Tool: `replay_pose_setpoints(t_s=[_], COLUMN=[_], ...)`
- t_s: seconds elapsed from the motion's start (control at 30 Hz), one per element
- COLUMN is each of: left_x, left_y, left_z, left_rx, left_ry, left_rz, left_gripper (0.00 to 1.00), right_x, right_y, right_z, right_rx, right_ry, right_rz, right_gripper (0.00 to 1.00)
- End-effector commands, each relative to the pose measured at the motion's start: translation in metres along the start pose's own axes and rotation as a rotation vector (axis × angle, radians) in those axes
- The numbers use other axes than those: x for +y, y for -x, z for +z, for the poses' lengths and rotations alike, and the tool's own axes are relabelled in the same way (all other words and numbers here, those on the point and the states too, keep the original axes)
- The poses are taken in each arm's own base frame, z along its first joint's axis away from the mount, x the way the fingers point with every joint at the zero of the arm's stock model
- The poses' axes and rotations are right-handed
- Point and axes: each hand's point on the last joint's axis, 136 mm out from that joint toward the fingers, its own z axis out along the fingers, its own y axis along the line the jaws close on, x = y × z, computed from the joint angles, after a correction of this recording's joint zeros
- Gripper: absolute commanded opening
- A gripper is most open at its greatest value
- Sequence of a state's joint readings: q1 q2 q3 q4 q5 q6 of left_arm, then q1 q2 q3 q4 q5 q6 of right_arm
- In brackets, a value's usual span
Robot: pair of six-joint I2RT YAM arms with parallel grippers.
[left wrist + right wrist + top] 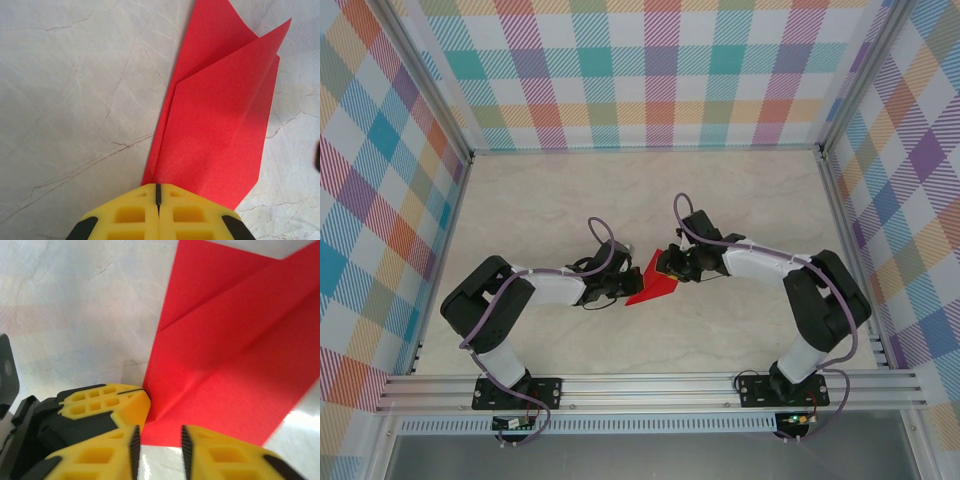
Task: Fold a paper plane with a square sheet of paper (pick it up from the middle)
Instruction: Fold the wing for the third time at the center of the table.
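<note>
I work in a robotics lab cell, a purpose-built test rig. My bench [550, 200] is a pale marble-look board, boxed in by aluminium frame posts [427, 88] and bright checked cloth walls [650, 70]. My left arm [545, 288] and right arm [760, 262] are bolted to an aluminium rail [650, 385] at the near edge, with purple cables [611, 245] looped over them.

I see a pale marbled table [570, 200] boxed in by bright plaid walls [650, 70] on aluminium framing [650, 385].
</note>
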State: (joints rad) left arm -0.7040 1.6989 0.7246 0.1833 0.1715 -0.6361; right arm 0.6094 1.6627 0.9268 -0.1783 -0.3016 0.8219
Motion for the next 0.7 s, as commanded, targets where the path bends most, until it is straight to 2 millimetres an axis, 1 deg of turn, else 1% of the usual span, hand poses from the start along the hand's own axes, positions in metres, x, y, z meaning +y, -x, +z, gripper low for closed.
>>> replay_pose_setpoints(t_s=[0.0, 0.13, 0.27, 0.4, 0.67], left_x=[0.05, 0.051, 0.051, 0.05, 0.05], left_y=[-0.03, -0.03, -0.03, -0.03, -0.029], left_z=[0.005, 0.004, 0.003, 0.002, 0.001], left_rx=[0.099, 0.1, 0.098, 0.096, 0.091], left_ry=[0.184, 0.19, 0.19, 0.189, 0.19], left_rz=[-0.034, -0.034, -0.037, -0.038, -0.04], left_gripper=[0.03, 0.03, 0.02, 0.02, 0.02], right_x=[0.011, 0.009, 0.001, -0.007, -0.016], right_y=[0.0, -0.001, -0.002, -0.002, -0.001], right_z=[0.014, 0.024, 0.032, 0.037, 0.043], right_rx=[0.02, 0.039, 0.051, 0.056, 0.065], right_ry=[0.094, 0.118, 0.113, 0.101, 0.082], right_rz=[-0.043, -0.044, -0.031, -0.028, -0.015], right_gripper=[0.22, 0.18, 0.16, 0.16, 0.16])
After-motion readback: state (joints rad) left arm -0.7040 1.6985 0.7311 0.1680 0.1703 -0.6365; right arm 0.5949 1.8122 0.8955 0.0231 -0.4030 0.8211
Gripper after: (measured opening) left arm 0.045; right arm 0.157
